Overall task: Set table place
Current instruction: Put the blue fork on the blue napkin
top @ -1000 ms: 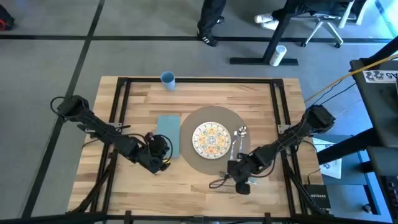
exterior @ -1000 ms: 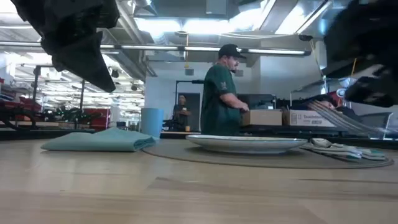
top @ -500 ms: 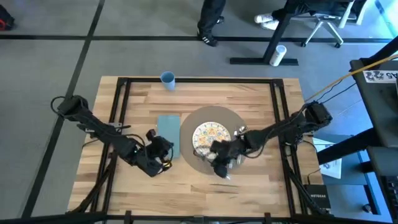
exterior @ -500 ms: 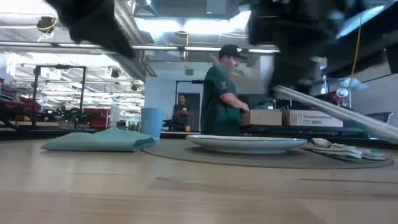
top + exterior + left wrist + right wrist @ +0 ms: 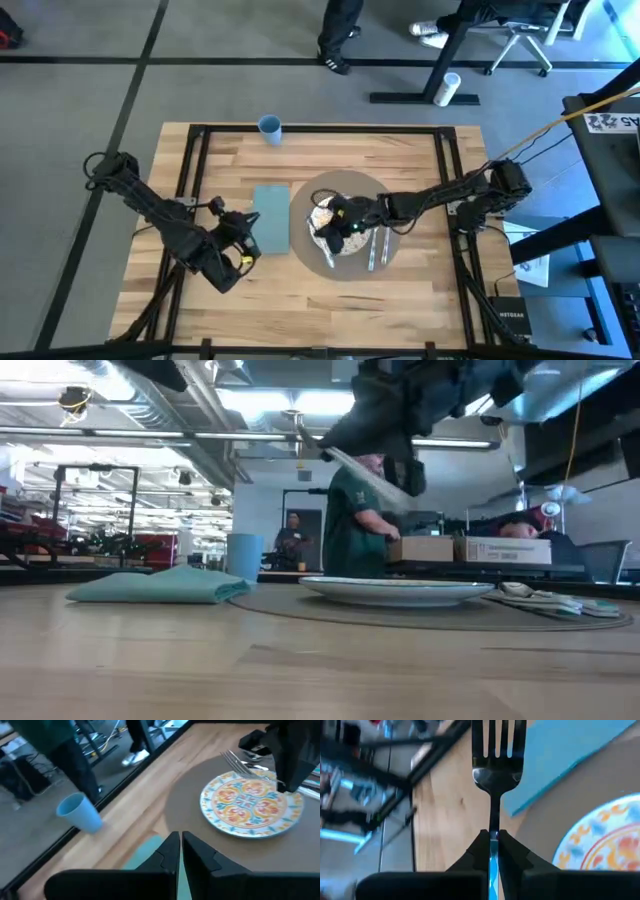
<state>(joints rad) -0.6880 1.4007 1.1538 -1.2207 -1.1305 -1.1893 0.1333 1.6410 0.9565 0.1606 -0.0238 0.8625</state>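
The round grey-brown place (image 5: 345, 186) lies mid-table with a patterned plate (image 5: 250, 802) on it. My right gripper (image 5: 335, 228) reaches in from the table's right and hovers over the plate's left part, shut on a fork (image 5: 493, 755) whose tines point toward the teal napkin (image 5: 270, 218). A spoon and a knife (image 5: 378, 248) lie on the place, right of the plate. My left gripper (image 5: 178, 842) is shut and hangs over the table just left of the napkin, touching nothing. My right gripper pinches the fork's handle (image 5: 493, 827) between its two fingers, a little behind the tines. The fork runs across the fingers, tines out to one side. It is lifted clear and slants above the plate (image 5: 400, 592) in the low view.
A blue cup (image 5: 269, 127) stands near the table's far edge. The folded napkin (image 5: 160, 585) lies flat, left of the place. Bare wood (image 5: 300, 300) shows along the near edge and in the far right part. People stand in the room beyond the far edge.
My right gripper has carried the fork from the near right of the place toward the table's left and far side, and is now over the plate's left part. The fork stays lifted. My left arm has drawn back a little toward the near left.
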